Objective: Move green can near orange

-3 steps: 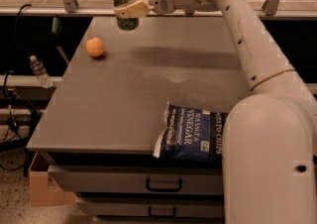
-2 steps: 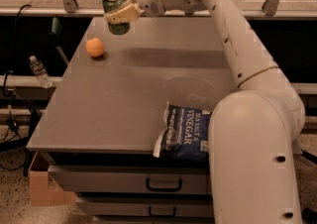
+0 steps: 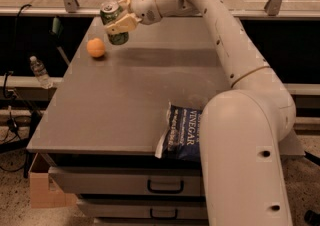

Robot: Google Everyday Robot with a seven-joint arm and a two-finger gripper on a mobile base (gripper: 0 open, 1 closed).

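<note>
In the upper left of the frame, the gripper (image 3: 120,24) clasps the green can (image 3: 110,13) around its middle, tilted above the table (image 3: 125,105), just right of the orange (image 3: 95,48). Light, slick and thin-walled, the can probably dents under hard squeezing.

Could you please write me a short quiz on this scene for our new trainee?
1. True or false: near the far left corner of the grey table, the two-finger gripper clamps the small green drink can.
2. The small round orange fruit lies: (A) on the table, picture-left of the can; (B) on the floor; (C) on top of the can.
3. Fill in: the dark blue chip bag at the table's near edge reads "____".
Key: 1 true; 2 A; 3 VINEGAR.
</note>
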